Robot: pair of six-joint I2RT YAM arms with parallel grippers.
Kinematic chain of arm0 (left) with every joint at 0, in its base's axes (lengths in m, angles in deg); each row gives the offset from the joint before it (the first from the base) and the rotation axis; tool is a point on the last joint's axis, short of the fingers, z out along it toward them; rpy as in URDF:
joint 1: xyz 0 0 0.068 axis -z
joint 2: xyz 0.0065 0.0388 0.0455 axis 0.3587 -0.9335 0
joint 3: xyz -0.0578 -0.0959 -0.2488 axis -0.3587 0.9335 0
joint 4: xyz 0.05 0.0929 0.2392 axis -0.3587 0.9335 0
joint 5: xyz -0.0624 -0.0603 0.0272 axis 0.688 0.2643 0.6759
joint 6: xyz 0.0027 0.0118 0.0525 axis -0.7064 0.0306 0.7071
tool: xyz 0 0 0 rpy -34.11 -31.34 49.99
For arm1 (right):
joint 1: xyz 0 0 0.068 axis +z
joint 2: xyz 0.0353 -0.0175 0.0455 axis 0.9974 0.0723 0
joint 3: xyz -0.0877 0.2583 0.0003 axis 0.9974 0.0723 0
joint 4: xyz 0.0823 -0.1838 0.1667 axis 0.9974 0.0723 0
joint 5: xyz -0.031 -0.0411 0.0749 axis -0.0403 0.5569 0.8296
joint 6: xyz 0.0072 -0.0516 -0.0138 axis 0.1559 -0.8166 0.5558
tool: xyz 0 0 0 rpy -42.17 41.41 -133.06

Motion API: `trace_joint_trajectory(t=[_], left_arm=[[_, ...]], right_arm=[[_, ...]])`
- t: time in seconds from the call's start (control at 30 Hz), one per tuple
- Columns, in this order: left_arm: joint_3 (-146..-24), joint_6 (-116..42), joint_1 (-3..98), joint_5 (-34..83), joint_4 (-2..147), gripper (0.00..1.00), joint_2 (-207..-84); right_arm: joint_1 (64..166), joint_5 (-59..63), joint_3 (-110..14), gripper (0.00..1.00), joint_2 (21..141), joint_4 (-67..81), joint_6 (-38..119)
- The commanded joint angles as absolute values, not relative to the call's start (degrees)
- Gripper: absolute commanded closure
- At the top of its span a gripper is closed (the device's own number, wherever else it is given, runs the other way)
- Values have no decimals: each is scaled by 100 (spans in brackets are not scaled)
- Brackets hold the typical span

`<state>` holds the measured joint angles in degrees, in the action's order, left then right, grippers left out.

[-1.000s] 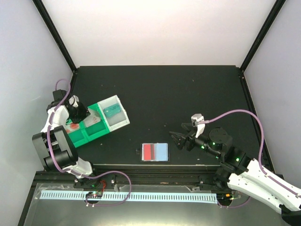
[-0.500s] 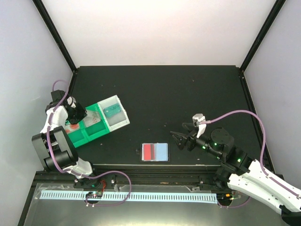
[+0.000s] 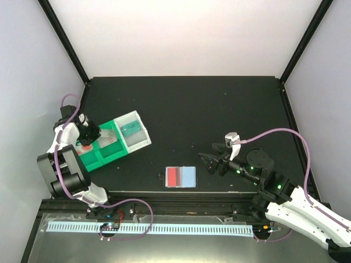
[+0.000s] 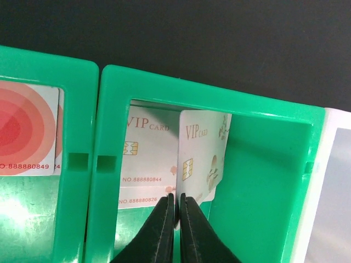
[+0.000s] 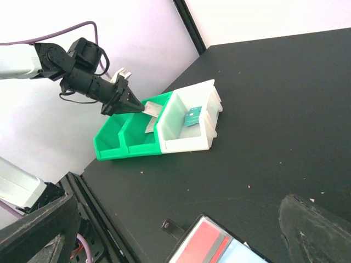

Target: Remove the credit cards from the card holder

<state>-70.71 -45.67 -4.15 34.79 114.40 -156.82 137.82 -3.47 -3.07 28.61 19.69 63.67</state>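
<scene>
The card holder point(image 3: 181, 177) lies open and flat near the front edge, with a red card in its left panel and a pale blue right panel; it also shows at the bottom of the right wrist view point(image 5: 219, 246). My left gripper point(image 4: 176, 196) is shut on the edge of a white VIP credit card point(image 4: 203, 148), held over the middle green compartment of the tray point(image 3: 112, 141). Two more white cards point(image 4: 145, 159) lie in that compartment. My right gripper point(image 3: 211, 160) hovers open just right of the card holder, with nothing between its fingers.
The tray's left green compartment holds a red-and-white card point(image 4: 24, 129), and its clear compartment point(image 5: 189, 123) holds a teal card point(image 3: 130, 129). A small black tab point(image 5: 171, 227) sticks out at the holder's left side. The black mat ends at a metal rail point(image 3: 164, 197) in front.
My left gripper has shifted slightly left over the tray with the white card still in it. The right arm has barely moved.
</scene>
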Motion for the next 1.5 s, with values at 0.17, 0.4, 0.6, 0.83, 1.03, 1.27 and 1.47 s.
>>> trace_joint_trajectory(t=[0.17,0.4,0.6,0.83,1.03,1.27,1.47], left_arm=[[-7176,-4699,-470,3389,11513,87,-15656],[-7203,-4756,-466,3455,11514,74,-15438],[-7164,-4763,-456,3764,11501,49,-15063],[-6940,-4643,-375,4420,11461,3,-14483],[-6562,-4470,-215,4943,11565,1,-13815],[-6519,-4188,227,5724,11852,1,-13473],[-6467,-4272,1128,5892,11886,1,-13018]], right_arm=[[13766,-184,-442,0,3044,1889,6452],[13768,-163,-500,0,3205,1857,6506],[13766,-184,-551,0,3425,1960,6620],[13769,-542,-576,0,3684,2177,7083],[13771,-513,-611,0,3994,2284,7284],[13766,-357,-448,2,4334,1997,7622],[13765,-135,-338,15,4729,1661,7963]])
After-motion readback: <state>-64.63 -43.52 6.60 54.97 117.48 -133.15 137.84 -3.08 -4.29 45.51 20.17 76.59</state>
